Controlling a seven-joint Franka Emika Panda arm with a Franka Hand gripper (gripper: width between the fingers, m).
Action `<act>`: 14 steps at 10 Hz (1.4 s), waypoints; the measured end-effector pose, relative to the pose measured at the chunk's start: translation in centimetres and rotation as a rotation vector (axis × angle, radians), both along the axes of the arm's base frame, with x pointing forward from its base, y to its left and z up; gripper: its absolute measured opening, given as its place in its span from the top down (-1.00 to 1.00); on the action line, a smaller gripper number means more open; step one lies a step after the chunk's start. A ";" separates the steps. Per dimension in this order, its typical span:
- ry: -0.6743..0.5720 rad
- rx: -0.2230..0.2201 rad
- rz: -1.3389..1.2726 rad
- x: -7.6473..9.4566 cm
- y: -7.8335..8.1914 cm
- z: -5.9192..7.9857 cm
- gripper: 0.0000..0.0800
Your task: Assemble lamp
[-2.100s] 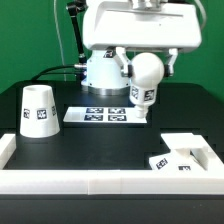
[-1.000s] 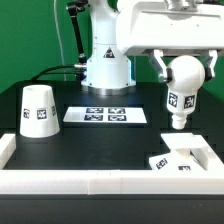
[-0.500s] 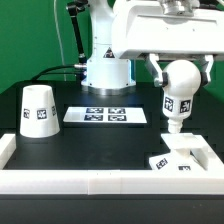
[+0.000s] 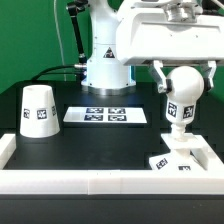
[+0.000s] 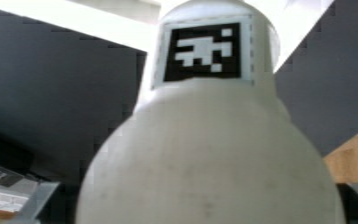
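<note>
My gripper is shut on the round white bulb, holding it upright with its neck pointing down. The neck's tip hangs just above the flat square base, which lies at the front of the exterior view's right. In the wrist view the bulb fills the frame, its tag toward the camera, and hides the base. The cone-shaped shade stands alone at the exterior view's left.
The marker board lies flat in the middle of the black table. A white rail runs along the front edge, with a raised end at the left. The arm's pedestal stands behind.
My gripper has carried the bulb from above the marker board to the exterior view's right and down, until it hangs over the base. The shade and base have not moved.
</note>
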State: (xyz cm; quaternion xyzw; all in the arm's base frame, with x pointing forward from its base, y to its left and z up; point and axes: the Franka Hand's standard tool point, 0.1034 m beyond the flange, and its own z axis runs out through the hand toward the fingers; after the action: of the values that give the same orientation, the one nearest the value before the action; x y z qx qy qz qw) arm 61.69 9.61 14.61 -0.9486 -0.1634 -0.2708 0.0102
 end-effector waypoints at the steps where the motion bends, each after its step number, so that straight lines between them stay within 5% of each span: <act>1: 0.002 0.002 0.000 -0.1 0.2 -0.1 -0.45; 14: -0.042 0.002 0.007 0.6 1.1 -0.5 -0.45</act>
State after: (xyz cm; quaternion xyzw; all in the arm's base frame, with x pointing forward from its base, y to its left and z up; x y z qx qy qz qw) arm 62.33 10.75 14.08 -0.9420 -0.1669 -0.2909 0.0085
